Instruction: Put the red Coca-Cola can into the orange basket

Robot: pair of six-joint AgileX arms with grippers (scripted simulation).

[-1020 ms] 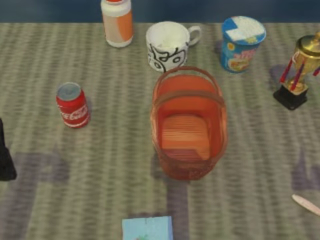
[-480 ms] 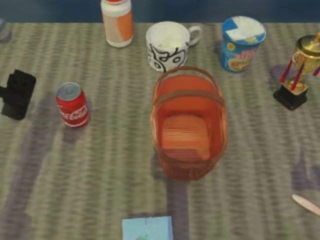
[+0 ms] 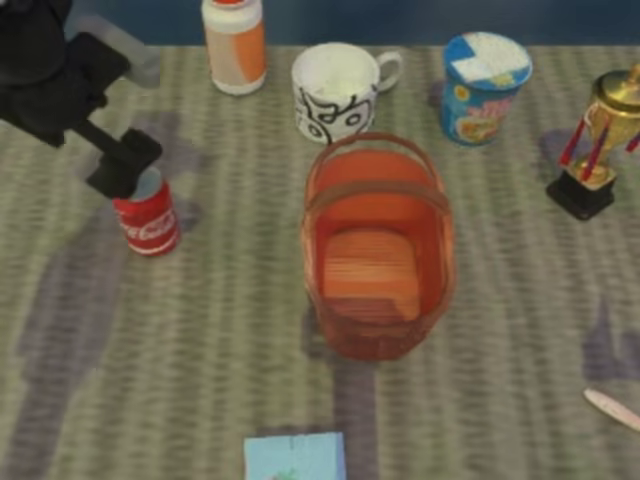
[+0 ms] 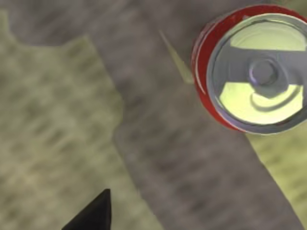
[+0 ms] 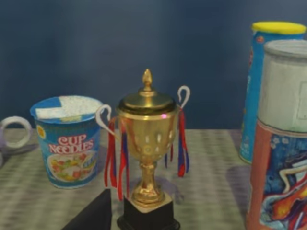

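Red Coca-Cola can (image 3: pixel 146 215) stands upright at the table's left, well apart from the orange basket (image 3: pixel 378 250). The left gripper (image 3: pixel 122 165) hovers over its far rim; whether its fingers are spread, I cannot tell. Best centre it over the can, then descend straight.

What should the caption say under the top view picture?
Left gripper hovers over the small red Coca-Cola can, left of the large oval orange basket.

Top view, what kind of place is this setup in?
Probably a simulated tabletop test scene, not a real room: a striped cloth-covered table scattered with unrelated props, such as the orange basket, a gold trophy and a cup noodles tub, with the left gripper over the red Coca-Cola can.
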